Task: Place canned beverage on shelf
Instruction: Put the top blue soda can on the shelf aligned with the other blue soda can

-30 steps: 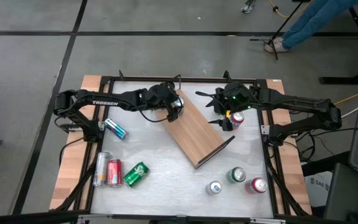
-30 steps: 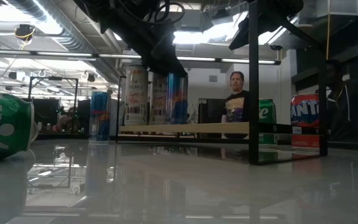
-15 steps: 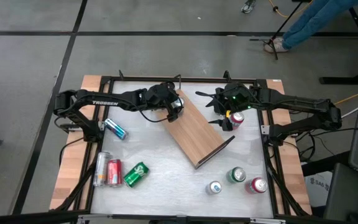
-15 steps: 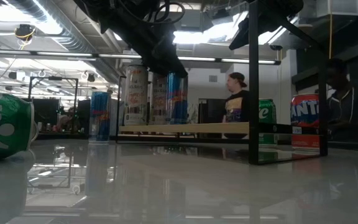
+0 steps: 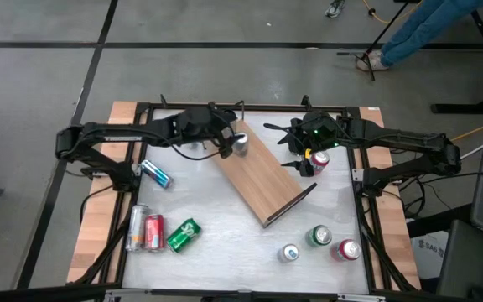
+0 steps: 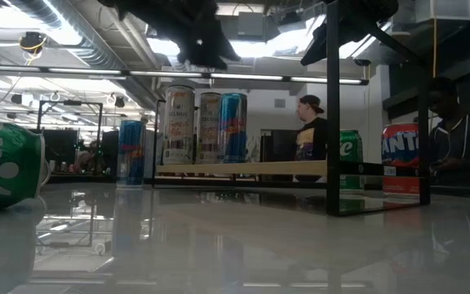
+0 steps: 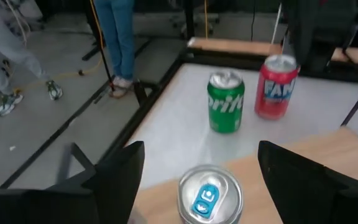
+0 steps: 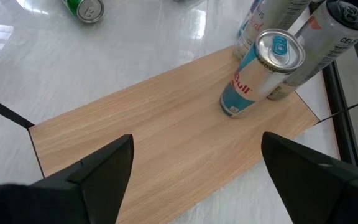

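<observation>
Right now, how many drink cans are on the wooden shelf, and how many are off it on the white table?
Cans on the shelf: 3
Cans on the table: 9
Total: 12

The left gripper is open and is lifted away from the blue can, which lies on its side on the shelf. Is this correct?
Not quite: the blue can stands upright on the shelf; it does not lie on its side. The low view shows it standing. The rest holds: the left gripper is open and lifted away from the can.

My shelf [image 8: 166, 149]: matt light wood grain. Slim can [image 8: 260, 71]: glossy printed metal. Tabletop [image 8: 104, 68]: smooth, glossy white.
</observation>
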You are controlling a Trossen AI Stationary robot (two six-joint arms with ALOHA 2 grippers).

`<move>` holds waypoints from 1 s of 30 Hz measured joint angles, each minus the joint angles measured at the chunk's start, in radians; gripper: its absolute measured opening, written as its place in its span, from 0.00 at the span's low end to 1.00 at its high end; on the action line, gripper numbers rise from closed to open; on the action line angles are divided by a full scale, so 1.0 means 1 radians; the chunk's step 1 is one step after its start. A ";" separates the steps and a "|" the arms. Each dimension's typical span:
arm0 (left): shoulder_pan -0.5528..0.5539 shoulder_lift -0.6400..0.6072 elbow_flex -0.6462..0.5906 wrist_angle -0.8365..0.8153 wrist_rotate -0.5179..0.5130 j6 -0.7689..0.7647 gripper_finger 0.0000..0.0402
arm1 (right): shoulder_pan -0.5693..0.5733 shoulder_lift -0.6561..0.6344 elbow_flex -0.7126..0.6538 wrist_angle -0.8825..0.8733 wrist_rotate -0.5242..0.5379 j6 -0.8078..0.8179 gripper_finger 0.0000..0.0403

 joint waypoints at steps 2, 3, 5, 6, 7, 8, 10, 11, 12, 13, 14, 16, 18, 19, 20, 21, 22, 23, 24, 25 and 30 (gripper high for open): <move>0.000 -0.037 0.000 -0.008 0.000 0.035 0.76 | 0.000 0.000 0.000 0.000 0.000 0.000 0.85; 0.000 -0.059 0.000 -0.024 0.000 0.058 0.76 | 0.000 0.000 0.000 0.000 0.000 0.000 0.85; 0.001 -0.101 0.000 -0.061 -0.002 0.084 0.76 | 0.000 0.000 0.000 0.000 0.000 0.000 0.85; 0.003 -0.123 0.001 -0.085 -0.012 0.082 0.76 | 0.000 0.000 0.000 0.000 0.000 0.000 0.85; 0.007 -0.146 0.001 -0.124 -0.025 0.072 0.76 | 0.000 0.000 0.000 0.000 0.000 0.000 0.85; 0.012 -0.169 0.000 -0.165 -0.043 0.064 0.76 | 0.000 0.000 0.000 0.000 0.000 0.000 0.85; 0.024 -0.213 0.001 -0.242 -0.086 0.043 0.76 | 0.000 0.000 0.000 0.000 0.000 0.000 0.85; 0.032 -0.237 0.000 -0.296 -0.107 0.033 0.76 | 0.000 0.000 0.000 0.000 0.000 0.000 0.85; 0.040 -0.255 0.001 -0.341 -0.130 0.017 0.76 | 0.000 0.000 0.000 0.000 0.000 0.000 0.85; 0.048 -0.274 0.001 -0.382 -0.152 -0.001 0.76 | 0.000 0.000 0.000 0.000 0.000 0.000 0.85; 0.056 -0.291 0.001 -0.431 -0.170 -0.022 0.76 | 0.000 0.000 0.000 0.000 0.000 0.000 0.85; 0.076 -0.315 0.001 -0.529 -0.201 -0.078 0.76 | 0.000 0.000 0.000 0.000 0.000 0.000 0.85; 0.097 -0.328 0.001 -0.631 -0.209 -0.140 0.76 | 0.000 0.000 0.000 0.000 0.000 0.000 0.85; 0.109 -0.330 0.000 -0.683 -0.209 -0.174 0.76 | 0.000 0.000 0.000 0.000 0.000 0.000 0.85; 0.119 -0.330 0.000 -0.727 -0.209 -0.210 0.76 | 0.000 0.000 0.000 0.000 0.000 0.000 0.85; 0.130 -0.329 0.001 -0.772 -0.209 -0.245 0.76 | 0.000 0.000 0.000 0.000 0.000 0.000 0.85; 0.141 -0.327 0.000 -0.814 -0.209 -0.276 0.76 | 0.000 0.000 0.000 0.000 0.000 0.000 0.85; 0.152 -0.321 0.000 -0.848 -0.210 -0.302 0.76 | 0.000 0.000 0.000 0.000 -0.001 0.000 0.85; 0.161 -0.314 0.000 -0.871 -0.211 -0.325 0.76 | 0.000 0.000 0.000 0.000 -0.001 0.000 0.85; 0.169 -0.308 0.000 -0.886 -0.211 -0.347 0.76 | 0.000 0.000 0.000 0.000 -0.002 0.000 0.85; 0.214 -0.285 -0.035 -0.874 -0.231 -0.442 0.76 | 0.000 0.000 0.000 0.000 -0.002 0.000 0.85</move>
